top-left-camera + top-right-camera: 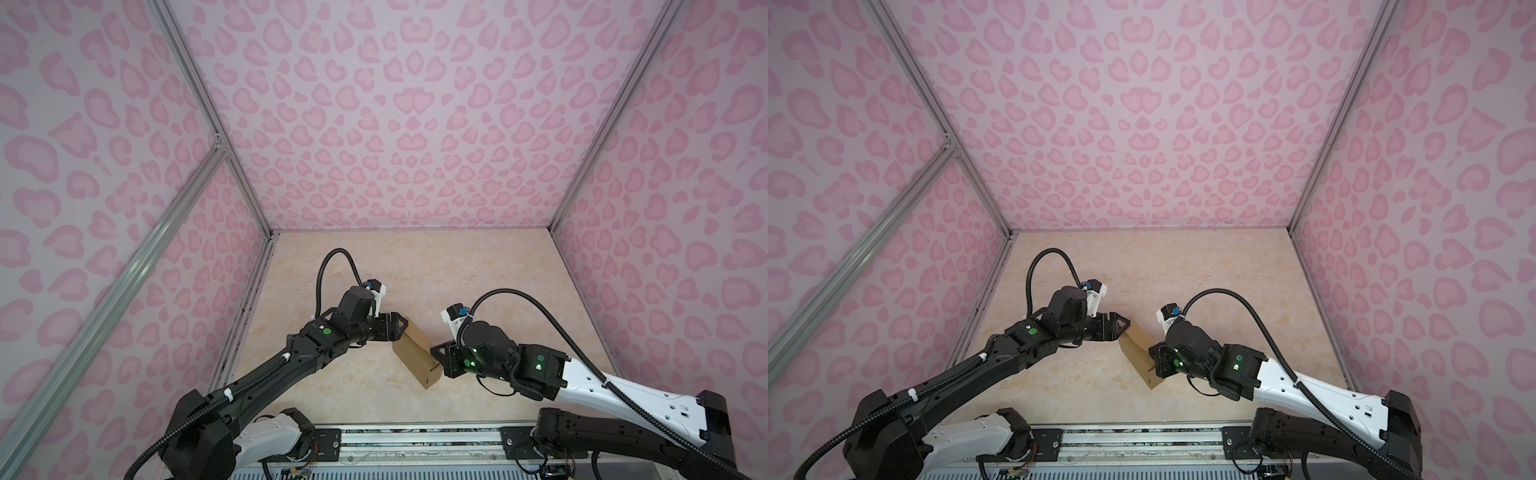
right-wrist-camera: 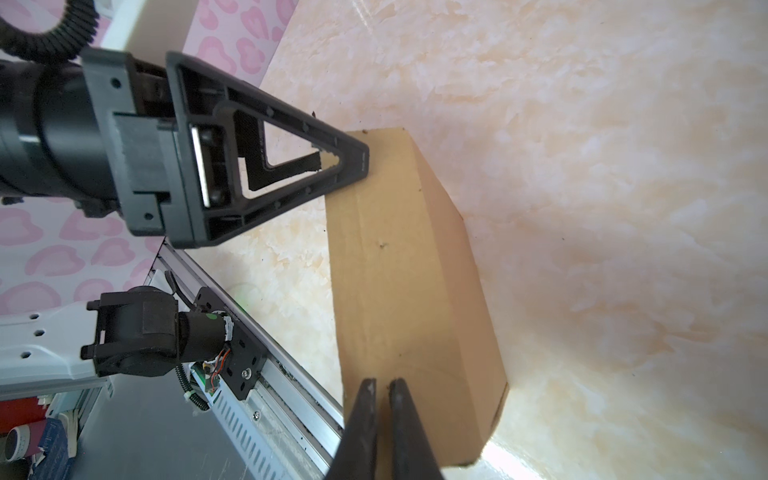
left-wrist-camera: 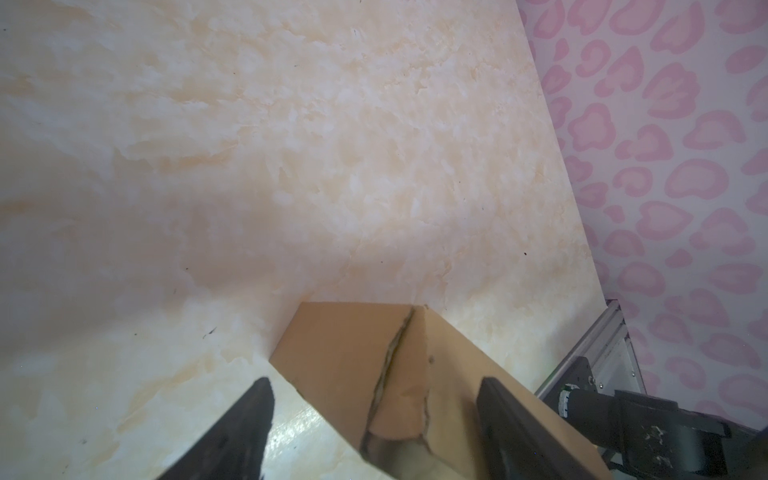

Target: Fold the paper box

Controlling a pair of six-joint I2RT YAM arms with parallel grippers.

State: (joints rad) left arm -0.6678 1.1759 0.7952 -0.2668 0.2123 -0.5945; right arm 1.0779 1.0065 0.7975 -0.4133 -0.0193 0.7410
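Top views, setting: a pale marbled bench (image 1: pixel 415 270) (image 1: pixel 1142 270) stands inside pink spotted walls (image 1: pixel 374 104), with two black arms reaching in from the near edge.
Top views, box: in both top views the brown box (image 1: pixel 415 349) (image 1: pixel 1136 353) is held up above the bench near the middle. It is folded into a long closed shape and set slantwise. Its far end points toward the left arm and its near end toward the right arm.
Top views, left claw: the left claw (image 1: pixel 402 325) (image 1: pixel 1124 322) is at the box's far end, with a fingertip touching the corner.
Top views, right claw: the right claw (image 1: pixel 436 351) (image 1: pixel 1152 351) is against the box's long side, closer to its near end. The wrist above hides most of it.
Left wrist, box: the box's (image 3: pixel 345 365) end face shows a ragged seam (image 3: pixel 395 357) where two flaps meet, gaping at one end.
Left wrist, left claw: the left claw (image 3: pixel 376 380) stands wide apart with the box end between its fingers (image 3: pixel 257 407). One finger lies over the box's side. The other is clear of the box, over the bench (image 3: pixel 291 166).
Right wrist, box: the box (image 2: pixel 395 270) runs lengthwise away from the camera, held up above the bench (image 2: pixel 582 166).
Right wrist, right claw: the right claw (image 2: pixel 382 382) is drawn together with only a thin slit left, its tips over the box's top face. Whether it pinches any cardboard cannot be told.
Right wrist, left claw: the left claw (image 2: pixel 340 164) is at the far corner, jaws apart, with one fingertip touching the cardboard.
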